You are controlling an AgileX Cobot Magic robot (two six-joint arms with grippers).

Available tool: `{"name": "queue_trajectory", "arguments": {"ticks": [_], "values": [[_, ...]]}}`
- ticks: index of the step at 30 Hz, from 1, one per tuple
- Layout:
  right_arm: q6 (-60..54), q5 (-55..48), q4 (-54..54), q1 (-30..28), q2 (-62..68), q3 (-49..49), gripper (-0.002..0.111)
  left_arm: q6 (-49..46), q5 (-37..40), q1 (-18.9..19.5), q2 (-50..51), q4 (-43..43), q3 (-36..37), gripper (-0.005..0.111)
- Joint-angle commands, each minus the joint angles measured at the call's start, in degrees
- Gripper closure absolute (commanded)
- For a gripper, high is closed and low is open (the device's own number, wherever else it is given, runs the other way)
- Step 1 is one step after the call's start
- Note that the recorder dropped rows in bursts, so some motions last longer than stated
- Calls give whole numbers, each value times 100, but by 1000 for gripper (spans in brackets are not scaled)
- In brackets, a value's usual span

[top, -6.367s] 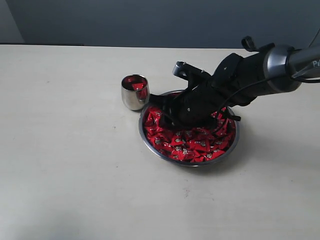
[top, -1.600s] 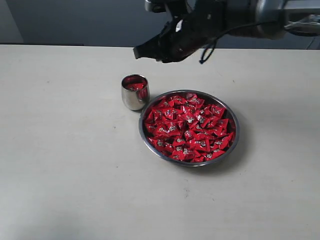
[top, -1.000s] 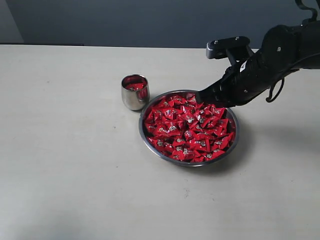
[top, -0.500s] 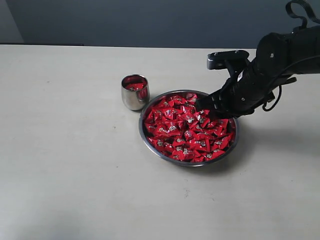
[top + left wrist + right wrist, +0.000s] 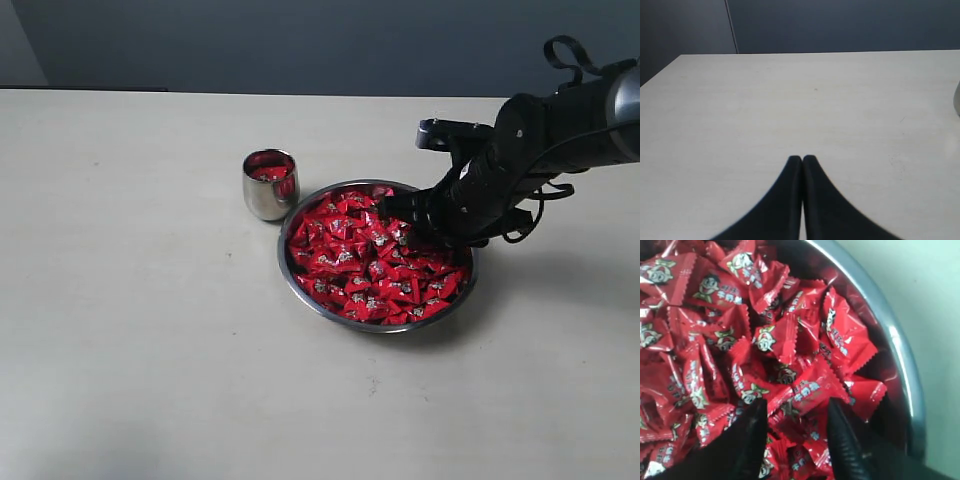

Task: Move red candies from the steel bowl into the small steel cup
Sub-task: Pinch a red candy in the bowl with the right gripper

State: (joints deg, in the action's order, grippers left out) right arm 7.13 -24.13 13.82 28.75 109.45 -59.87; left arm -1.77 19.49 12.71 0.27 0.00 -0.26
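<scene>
The steel bowl [image 5: 300, 292] sits mid-table, heaped with red candies [image 5: 350, 262]. Just left of it stands the small steel cup [image 5: 268, 192], with a few red candies showing inside. My right gripper [image 5: 412, 222] is down at the bowl's far right side. In the right wrist view it [image 5: 796, 404] is open, its two black fingertips [image 5: 756, 426] just above the red candies [image 5: 770, 337], with several wrappers between them near the bowl's rim [image 5: 900, 355]. My left gripper [image 5: 802, 159] is shut and empty over bare table, out of the exterior view.
The pale table [image 5: 150, 350] stretches wide to the left and in front of the bowl. A dark wall [image 5: 300, 40] runs along the table's far edge. The right arm's cables [image 5: 565, 50] loop above its wrist.
The right arm swung from above the cup to the bowl's far right side and came down. Its jaws opened and now hover just above the candies. The left gripper has stayed shut and still.
</scene>
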Motion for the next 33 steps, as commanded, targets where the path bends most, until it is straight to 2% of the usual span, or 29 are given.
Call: {"name": "queue_trajectory", "arguments": {"ticks": [1,31,33], "values": [[183,156,84,-31,27,19,69,8,-58,-27,-27,-35,26,106],[424,521,84,-31,308,8,69,8,-58,-27,-27,-35,26,106],[424,530,84,-31,308,8,74,8,-58,-27,-27,-35,26,106]]}}
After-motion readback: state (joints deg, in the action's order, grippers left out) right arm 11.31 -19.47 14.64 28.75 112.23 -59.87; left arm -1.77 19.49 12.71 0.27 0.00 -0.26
